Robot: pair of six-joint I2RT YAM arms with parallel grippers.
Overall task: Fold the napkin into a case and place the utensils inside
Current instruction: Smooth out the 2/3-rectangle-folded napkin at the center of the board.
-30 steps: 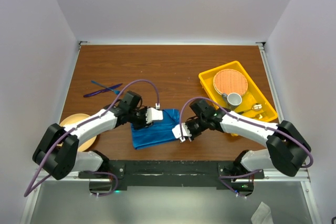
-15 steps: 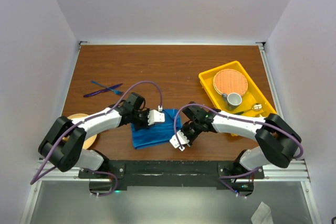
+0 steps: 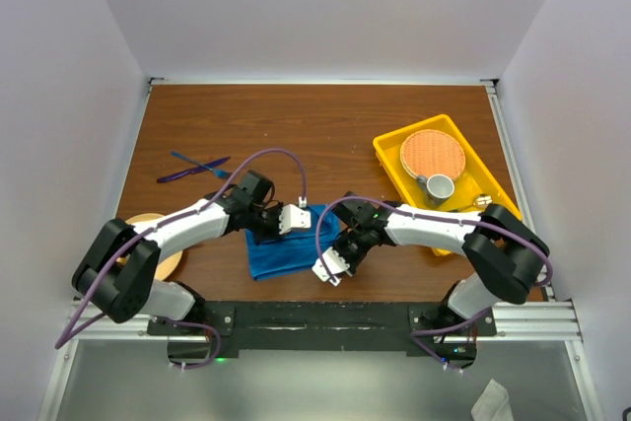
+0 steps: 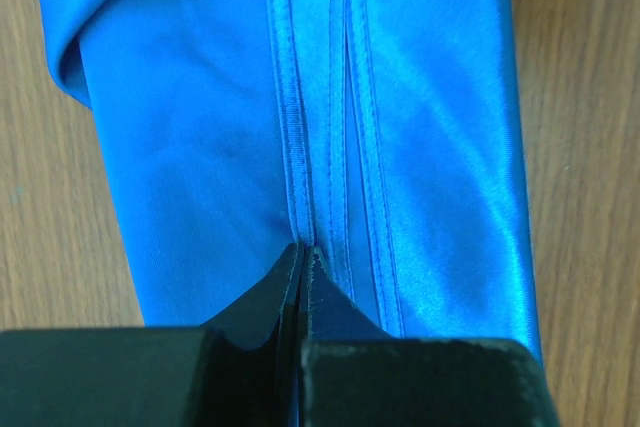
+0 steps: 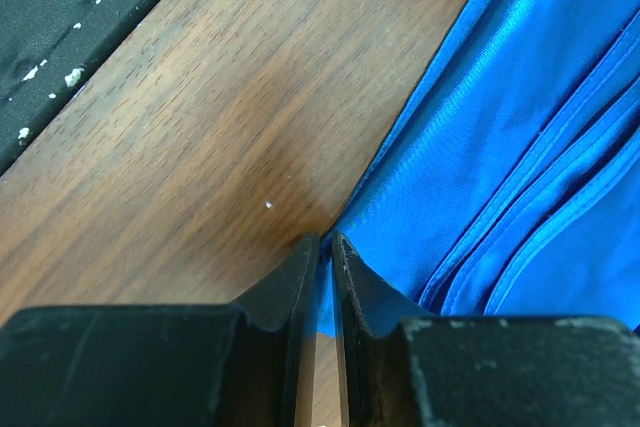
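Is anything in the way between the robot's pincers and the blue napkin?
No, nothing visible is. The left pincer is pinched shut on a stitched hem of the napkin, and the right pincer is pinched on the napkin's edge, down on the wooden table.

1. From overhead, the napkin's [image 3: 279,253] far edge sits under the left end effector [image 3: 299,219], and its right edge under the right end effector [image 3: 328,265].
2. In the left wrist view the cloth runs off the top and bottom.
3. In the right wrist view it is cut off at the top and right.
4. The utensils [image 3: 193,167] are too small to tell apart by type.
5. The left arm covers part of a tan plate [image 3: 170,263].
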